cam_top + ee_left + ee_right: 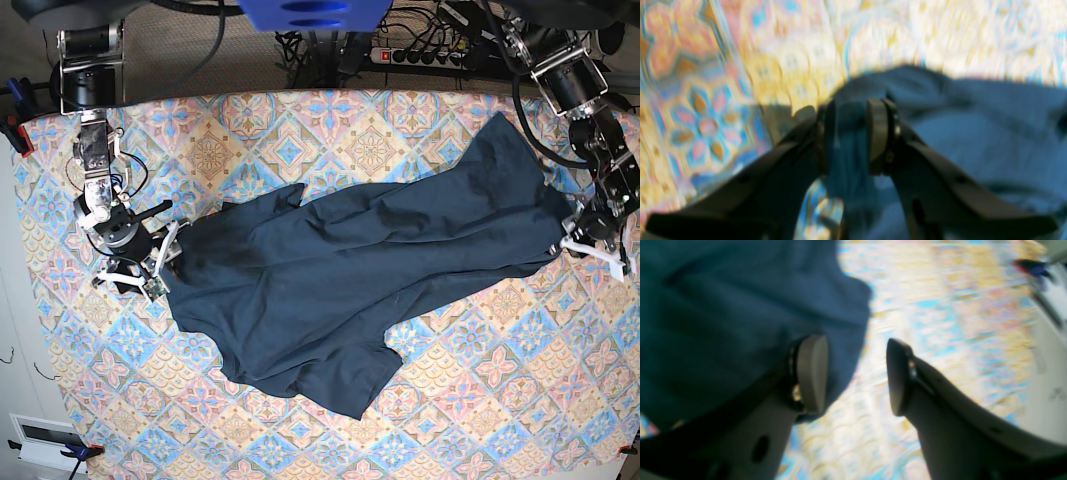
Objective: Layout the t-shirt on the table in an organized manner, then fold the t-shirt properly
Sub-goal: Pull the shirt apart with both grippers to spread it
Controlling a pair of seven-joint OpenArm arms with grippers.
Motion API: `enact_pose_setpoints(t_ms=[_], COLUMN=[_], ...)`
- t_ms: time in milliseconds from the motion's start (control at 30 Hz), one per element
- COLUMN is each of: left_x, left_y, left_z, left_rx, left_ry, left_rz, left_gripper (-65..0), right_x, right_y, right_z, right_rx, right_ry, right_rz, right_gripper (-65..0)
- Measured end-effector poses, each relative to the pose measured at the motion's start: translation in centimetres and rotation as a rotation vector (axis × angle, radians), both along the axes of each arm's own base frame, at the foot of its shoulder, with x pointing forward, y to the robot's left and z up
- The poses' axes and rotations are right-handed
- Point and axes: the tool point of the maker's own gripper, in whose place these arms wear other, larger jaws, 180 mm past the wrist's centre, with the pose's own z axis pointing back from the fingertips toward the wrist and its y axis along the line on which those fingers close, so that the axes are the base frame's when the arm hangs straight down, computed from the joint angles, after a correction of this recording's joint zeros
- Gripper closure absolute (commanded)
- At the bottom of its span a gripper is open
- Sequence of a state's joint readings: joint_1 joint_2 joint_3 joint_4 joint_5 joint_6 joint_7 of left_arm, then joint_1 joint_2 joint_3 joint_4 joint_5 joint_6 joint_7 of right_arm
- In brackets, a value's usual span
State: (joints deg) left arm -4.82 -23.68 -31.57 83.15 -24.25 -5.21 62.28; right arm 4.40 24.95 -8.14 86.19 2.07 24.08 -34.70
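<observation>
The dark navy-teal t-shirt (350,270) lies spread and wrinkled across the middle of the patterned table (500,400), one end stretched toward the far right. My left gripper (572,243) is at the shirt's right edge. In the left wrist view it (850,133) is part open above the t-shirt (973,126). My right gripper (165,262) is at the shirt's left edge. In the right wrist view it (857,376) is open, with the t-shirt's edge (723,306) behind its left finger (811,373) and table cloth (940,323) behind the rest of the gap.
A power strip and cables (430,50) run behind the table's far edge. A red clamp (12,135) holds the cloth at the far left corner. The table's left edge (20,300) is close to my right arm.
</observation>
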Motion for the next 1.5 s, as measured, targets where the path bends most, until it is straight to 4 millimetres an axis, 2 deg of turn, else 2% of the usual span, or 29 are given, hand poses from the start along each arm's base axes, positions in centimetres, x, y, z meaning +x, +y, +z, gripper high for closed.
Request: enact_pose_setpoints(t_ms=[33,100,233,267,333,400,467,633,700,767,833,900,1033,1233,1300,1367,1500], left_x=[0.2,0.0,-0.5,-0.4,-0.2,-0.3,-0.3,-0.2,-0.3,-0.3,-0.2,-0.2,-0.2,-0.1,0.2,0.4,0.9], left_y=[0.0,-0.2,-0.2,-0.3,-0.2,-0.2,-0.4,-0.5,-0.4,-0.5,-0.5,-0.5,-0.5,-0.8,-1.8,-2.6,-2.9], left_z=[0.1,-0.1,-0.7,-0.5,-0.3,-0.4,-0.5,-0.5,-0.6,-0.5,-0.5,-0.5,-0.5,-0.6,-1.0,-1.4,-1.1], left_rx=[-0.001,-0.003,-0.007,-0.01,-0.007,-0.008,-0.01,-0.015,-0.013,-0.011,-0.011,-0.011,-0.011,-0.013,-0.016,-0.028,-0.031], left_ry=[-0.009,-0.004,0.015,0.009,0.0,0.003,0.006,0.003,0.005,0.005,0.004,0.004,0.004,0.004,0.015,0.018,0.007], left_rz=[0.0,-0.009,-0.001,-0.003,-0.005,-0.005,-0.008,-0.011,-0.01,-0.014,-0.016,-0.017,-0.017,-0.023,-0.049,-0.064,-0.068], left_gripper=[-16.0,-16.0,-16.0,-16.0,-16.0,-16.0,-15.9,-15.9,-15.9,-15.9,-15.9,-15.9,-15.9,-15.9,-15.9,-15.9,-15.9], right_x=[-0.3,0.3,4.4,5.0,5.2,4.4,4.7,8.0,7.4,5.8,4.6,4.5,5.4,3.2,3.1,3.1,2.9], right_y=[-0.4,-0.7,0.1,-0.1,-0.2,0.1,0.0,0.5,-0.1,-0.9,-1.3,-1.5,-1.3,-1.4,-1.4,-1.4,-1.7], right_z=[-0.5,-0.2,2.7,2.8,1.5,-0.5,-1.2,1.9,0.4,-2.5,-4.4,-4.7,-3.9,-6.1,-6.3,-6.3,-6.6], right_rx=[-0.021,-0.039,0.016,0.034,0.098,0.172,0.23,0.384,0.383,0.371,0.361,0.364,0.382,0.369,0.373,0.37,0.38], right_ry=[0.032,0.039,-0.051,-0.052,-0.01,0.068,0.1,0.023,0.067,0.147,0.208,0.213,0.179,0.255,0.26,0.266,0.275], right_rz=[-0.011,-0.024,-0.024,-0.038,-0.078,-0.097,-0.129,-0.148,-0.175,-0.216,-0.242,-0.25,-0.245,-0.261,-0.262,-0.264,-0.281], right_gripper=[-31.5,-31.0,-31.2,-31.3,-31.5,-31.5,-31.5,-31.5,-31.5,-31.5,-31.5,-31.5,-31.2,-30.5,-27.6,-21.8,-1.8])
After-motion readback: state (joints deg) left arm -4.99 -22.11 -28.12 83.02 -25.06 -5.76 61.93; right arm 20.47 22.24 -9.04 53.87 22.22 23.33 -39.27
